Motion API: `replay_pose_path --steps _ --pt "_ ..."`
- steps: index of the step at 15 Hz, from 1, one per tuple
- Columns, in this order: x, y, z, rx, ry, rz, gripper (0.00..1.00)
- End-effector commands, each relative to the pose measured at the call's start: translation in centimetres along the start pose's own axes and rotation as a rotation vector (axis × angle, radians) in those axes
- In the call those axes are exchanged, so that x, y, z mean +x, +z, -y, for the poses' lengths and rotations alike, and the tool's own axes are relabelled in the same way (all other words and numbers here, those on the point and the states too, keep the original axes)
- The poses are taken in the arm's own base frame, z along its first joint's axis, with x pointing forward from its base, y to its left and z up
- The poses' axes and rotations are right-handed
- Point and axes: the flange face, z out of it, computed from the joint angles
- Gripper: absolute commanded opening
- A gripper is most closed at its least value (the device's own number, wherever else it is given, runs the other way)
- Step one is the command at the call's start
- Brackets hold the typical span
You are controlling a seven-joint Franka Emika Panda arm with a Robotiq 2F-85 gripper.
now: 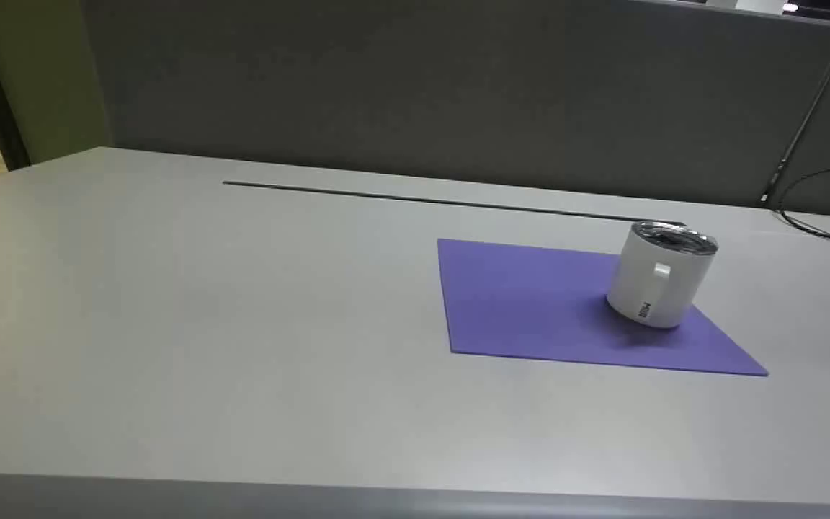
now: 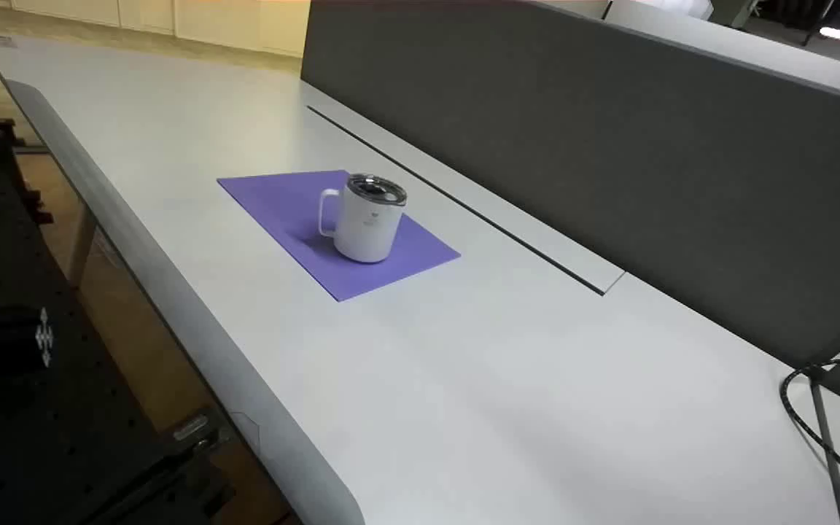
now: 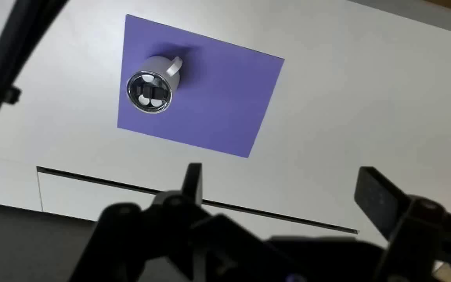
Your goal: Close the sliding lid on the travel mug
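The white travel mug [image 1: 627,281] stands upright on the purple mat in both exterior views [image 2: 362,237]. Its handle points to the left in that exterior view, away from the grey partition. In the wrist view the mug [image 3: 156,64] is at the upper left, seen from above. The sliding lid [image 3: 150,92] is a dark disc with a silvery rim and sits on the mug. A black slider bar crosses its middle, with pale patches around it; I cannot tell its exact position. My gripper [image 3: 280,172] is open and empty, apart from the mug, and outside both exterior views.
The purple mat [image 1: 516,303] lies on the light grey table [image 1: 242,324]. A narrow dark slot [image 2: 464,204] runs along the table's back, before a dark grey partition [image 2: 573,124]. A black cable [image 2: 828,445] lies at the far right. A black tube [image 3: 4,66] crosses the wrist view's left.
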Motion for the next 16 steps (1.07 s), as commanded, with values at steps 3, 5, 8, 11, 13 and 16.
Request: replay_pose_path --steps 3,5,8,11,13,16 --pt "0.0 -0.2 0.0 -0.001 0.0 -0.007 1.0" --pt "0.0 -0.2 0.0 -0.001 0.0 -0.008 1.0" --pt "0.0 -0.2 0.0 -0.001 0.0 -0.008 1.0" --pt "0.0 -0.2 0.0 -0.001 0.0 -0.008 1.0" --pt "0.7 2.4 -3.2 -0.003 0.008 0.008 1.0" --pt "0.8 7.9 -8.6 0.002 0.02 0.042 1.0"
